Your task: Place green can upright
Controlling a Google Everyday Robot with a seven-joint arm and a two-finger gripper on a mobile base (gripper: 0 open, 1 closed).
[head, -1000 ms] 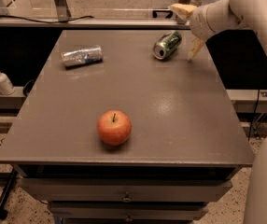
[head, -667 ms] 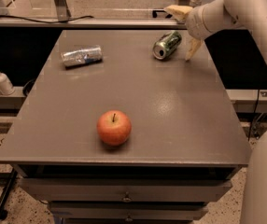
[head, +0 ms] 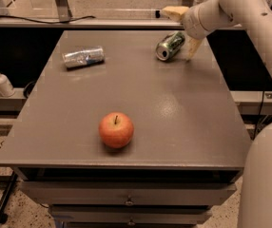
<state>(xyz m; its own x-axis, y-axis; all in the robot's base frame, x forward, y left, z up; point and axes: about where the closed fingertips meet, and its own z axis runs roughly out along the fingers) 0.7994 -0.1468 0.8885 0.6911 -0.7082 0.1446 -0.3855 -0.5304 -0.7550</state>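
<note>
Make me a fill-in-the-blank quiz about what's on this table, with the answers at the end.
The green can lies on its ____ near the far edge of the table.
The gripper, fingers open, is at the ____ can.
The red fruit near the front edge is an ____.
The silver can is lying down, not ____.
Answers: side; green; apple; upright.

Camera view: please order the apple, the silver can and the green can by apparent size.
1. The apple, largest, though nearest the camera.
2. The silver can and the green can: they look alike, both lying far back; not ranked.
The gripper hovers open at the green can.
</note>
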